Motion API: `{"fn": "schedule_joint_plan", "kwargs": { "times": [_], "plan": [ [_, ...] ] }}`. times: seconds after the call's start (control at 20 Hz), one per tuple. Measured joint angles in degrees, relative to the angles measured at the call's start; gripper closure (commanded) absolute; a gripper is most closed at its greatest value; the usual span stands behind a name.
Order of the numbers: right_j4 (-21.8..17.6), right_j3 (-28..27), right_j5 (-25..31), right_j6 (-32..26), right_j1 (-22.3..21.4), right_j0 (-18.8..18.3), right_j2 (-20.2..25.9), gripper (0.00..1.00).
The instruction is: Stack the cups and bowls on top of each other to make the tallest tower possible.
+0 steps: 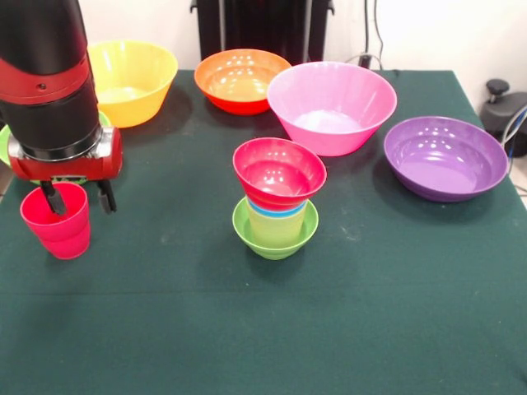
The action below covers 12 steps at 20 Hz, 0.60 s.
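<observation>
Sawyer's gripper [79,197] hangs at the table's left edge with its two dark fingers spread, one dipped inside the red cup [57,220] and the other outside the cup's rim, so the wall sits between them but does not yet look pinched. That cup stands upright on the green table [247,329], well apart from the tower [277,206] near the table's middle. There, a small lime-green bowl [275,239] carries nested cups, a blue rim just showing, with the small red bowl [279,171] seated upright on top. Along the far edge wait the yellow bowl [132,81], the orange bowl [241,79] and the pink bowl [331,105]; the purple bowl [445,156] sits toward the right edge, and a sliver of green bowl [5,140] peeks out behind the arm. The step in hand appears to be the pickup of the red cup. Next, the fingers would need to close on the cup wall, lift clear, and carry it to the tower without nudging the top bowl, which looks lightly perched.
</observation>
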Motion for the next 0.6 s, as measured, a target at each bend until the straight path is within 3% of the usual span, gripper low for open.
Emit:
{"fn": "schedule_joint_plan", "kwargs": {
  "times": [0.6],
  "plan": [
    [0.24, 1.35, 0.00, 0.00, -0.01, 0.00, -1.16, 0.00]
  ]
}}
